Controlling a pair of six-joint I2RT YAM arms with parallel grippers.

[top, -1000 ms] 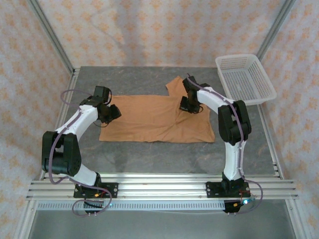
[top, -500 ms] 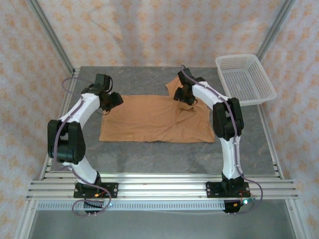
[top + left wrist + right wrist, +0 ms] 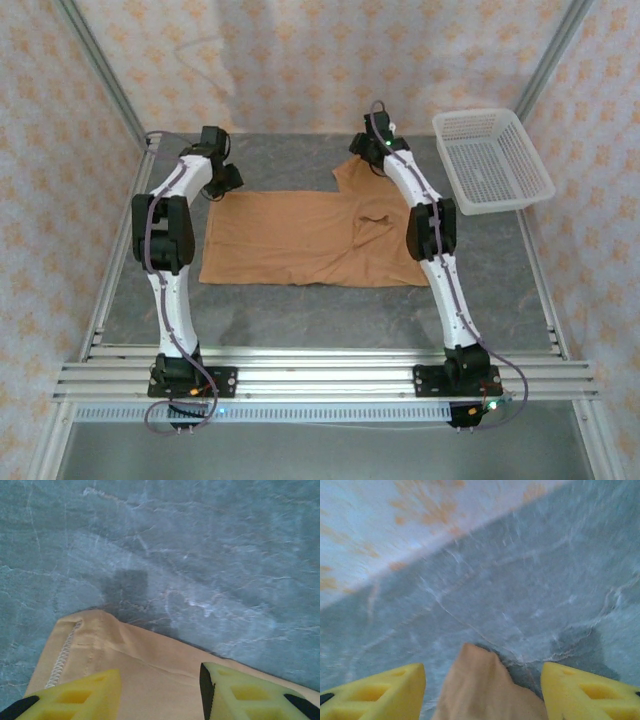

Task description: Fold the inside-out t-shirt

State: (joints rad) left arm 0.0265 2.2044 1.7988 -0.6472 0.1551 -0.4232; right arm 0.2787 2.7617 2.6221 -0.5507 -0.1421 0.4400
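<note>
Top external view: soft, light inside-out t-shirt point(image 3: 290, 240) on the desk point(image 3: 300, 320), likely best pinched at its far corners; left hand point(image 3: 160, 690) and right hand point(image 3: 482, 680) both parted, empty.

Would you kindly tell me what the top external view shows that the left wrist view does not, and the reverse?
The top external view adds the whole t-shirt spread out, the white basket at the far right, and the left arm and right arm. The left wrist view adds the shirt corner's pale stitching and the left gripper with its yellow fingers apart. Both show orange-tan cloth on the grey table.
</note>
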